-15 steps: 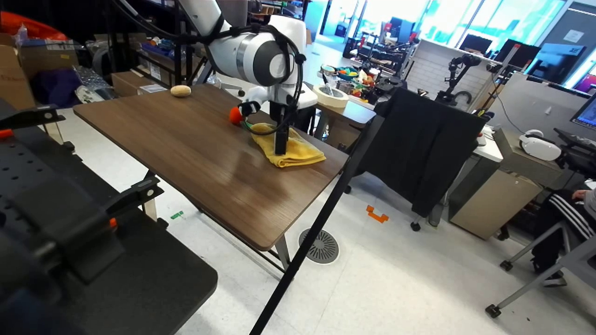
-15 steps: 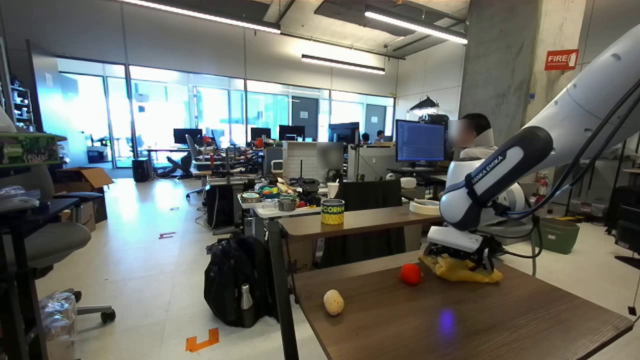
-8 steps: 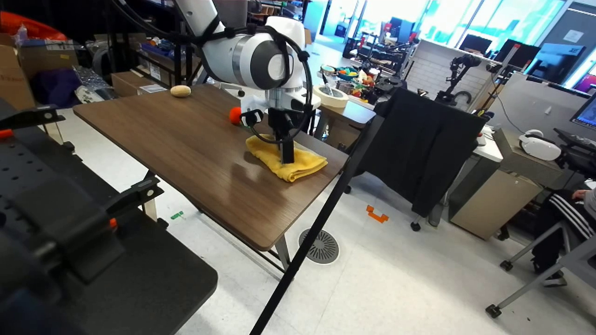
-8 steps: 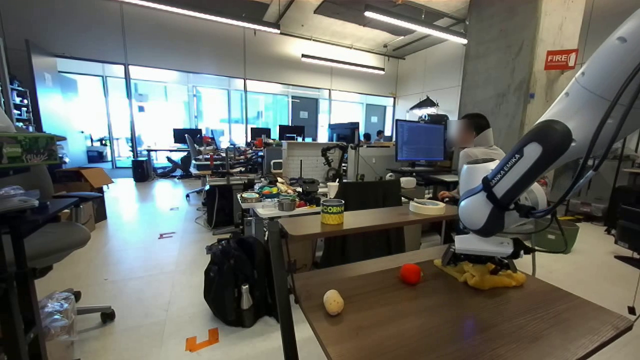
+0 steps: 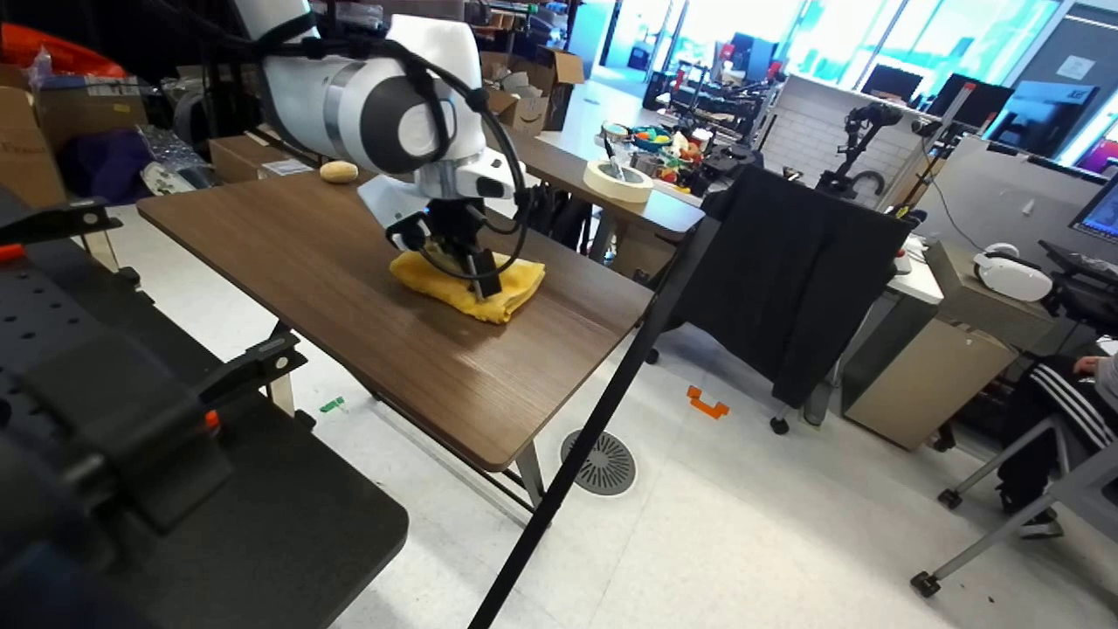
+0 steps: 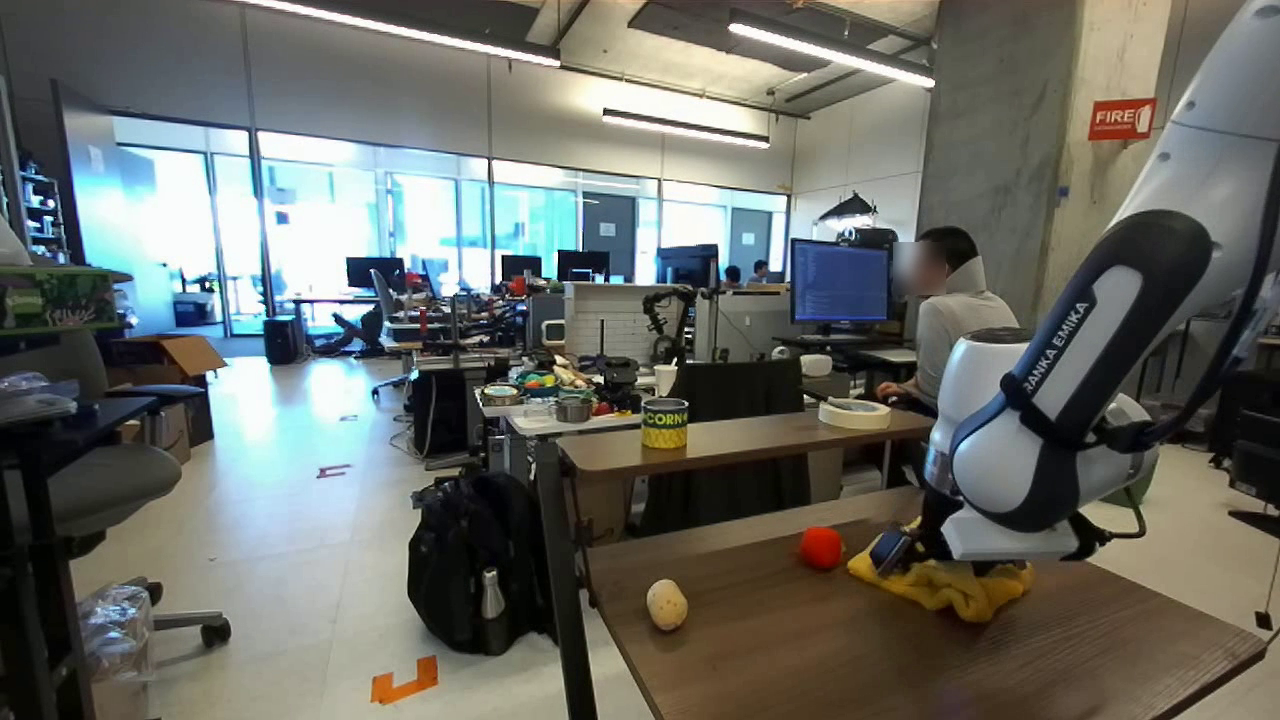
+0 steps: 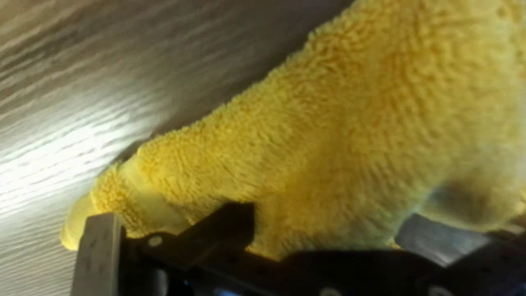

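The table (image 6: 1090, 640) holds one cloth (image 6: 945, 592) and two rounded objects (image 6: 821, 548) (image 6: 666, 605).

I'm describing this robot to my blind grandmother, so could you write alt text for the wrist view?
A fuzzy yellow cloth fills much of the picture, lying on a wood-grained table. Robot fingers, spread open, come in along the bottom edge, overlapping the cloth. Bright glare shows at left.

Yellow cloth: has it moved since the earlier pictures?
Yes: in an exterior view, the yellow cloth has shifted leftward in the picture, away from the right-hand corner of the wooden table.
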You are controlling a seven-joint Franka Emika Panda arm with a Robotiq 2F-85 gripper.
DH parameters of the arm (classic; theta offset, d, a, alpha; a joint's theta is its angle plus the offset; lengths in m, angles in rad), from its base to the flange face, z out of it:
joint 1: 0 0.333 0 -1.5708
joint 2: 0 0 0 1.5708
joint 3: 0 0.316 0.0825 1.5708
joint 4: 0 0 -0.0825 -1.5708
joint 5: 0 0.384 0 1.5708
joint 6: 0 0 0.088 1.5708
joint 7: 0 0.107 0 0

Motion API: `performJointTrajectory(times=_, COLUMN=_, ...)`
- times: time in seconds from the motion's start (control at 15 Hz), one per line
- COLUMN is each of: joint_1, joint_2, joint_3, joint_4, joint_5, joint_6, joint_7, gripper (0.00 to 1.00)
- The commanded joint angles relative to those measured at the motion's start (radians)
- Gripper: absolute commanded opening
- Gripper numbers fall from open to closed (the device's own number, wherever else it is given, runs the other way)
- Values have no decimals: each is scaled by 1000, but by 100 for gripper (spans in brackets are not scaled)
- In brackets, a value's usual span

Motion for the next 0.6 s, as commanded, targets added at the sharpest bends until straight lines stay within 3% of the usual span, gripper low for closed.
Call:
performJointTrajectory(times=0.0, joint_1=11, joint_2=-111, joint_3=98, joint_4=-245, joint_5=-3, joint_6=140, joint_7=-142, gripper=100)
performJointTrajectory(times=0.33, joint_1=-31, joint_2=-224, joint_3=300, joint_4=-480, joint_5=-19, joint_6=309, joint_7=-298, gripper=100)
performJointTrajectory(times=0.53, joint_1=-233, joint_2=-229, joint_3=501, joint_4=-490, joint_5=-42, joint_6=250, joint_7=-377, gripper=100)
